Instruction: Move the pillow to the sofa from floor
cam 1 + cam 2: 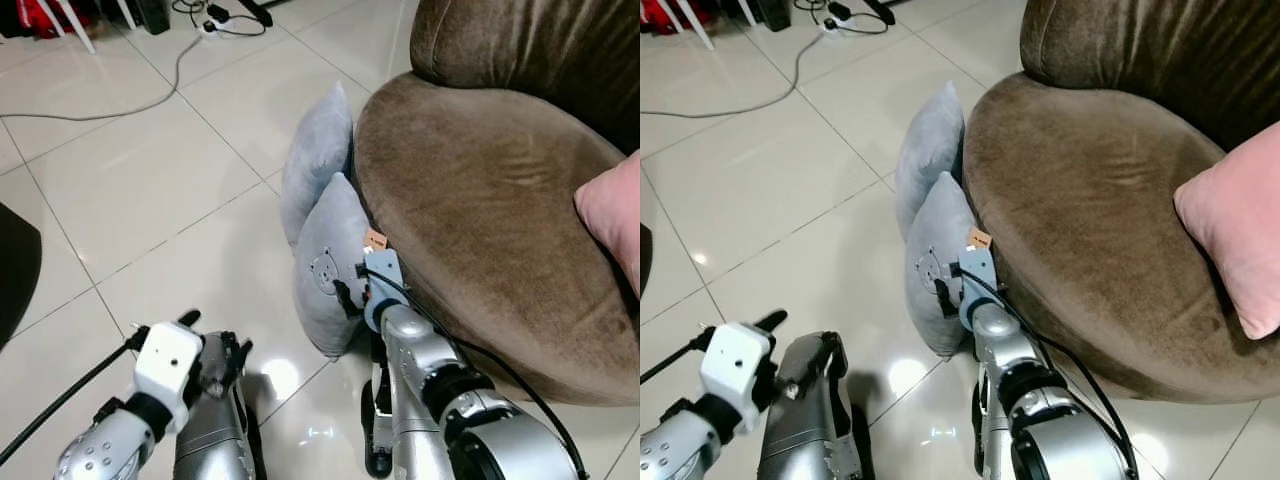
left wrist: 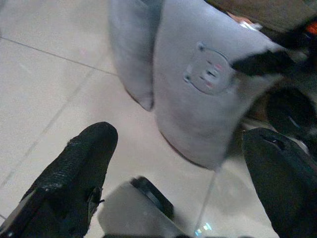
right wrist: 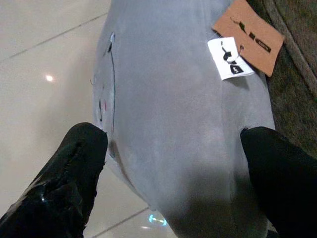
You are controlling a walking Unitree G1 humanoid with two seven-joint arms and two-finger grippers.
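grey bear-face pillow (image 1: 328,268) upright on floor against brown sofa (image 1: 480,200).

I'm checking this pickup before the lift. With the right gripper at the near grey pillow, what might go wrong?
1. The right gripper straddles the near grey pillow with its fingers spread, so a pinch on soft fabric may slip during the lift.
2. The second grey pillow leans right behind it against the sofa and may topple or get dragged.
3. A pink cushion already lies on the seat, which limits the landing spot.
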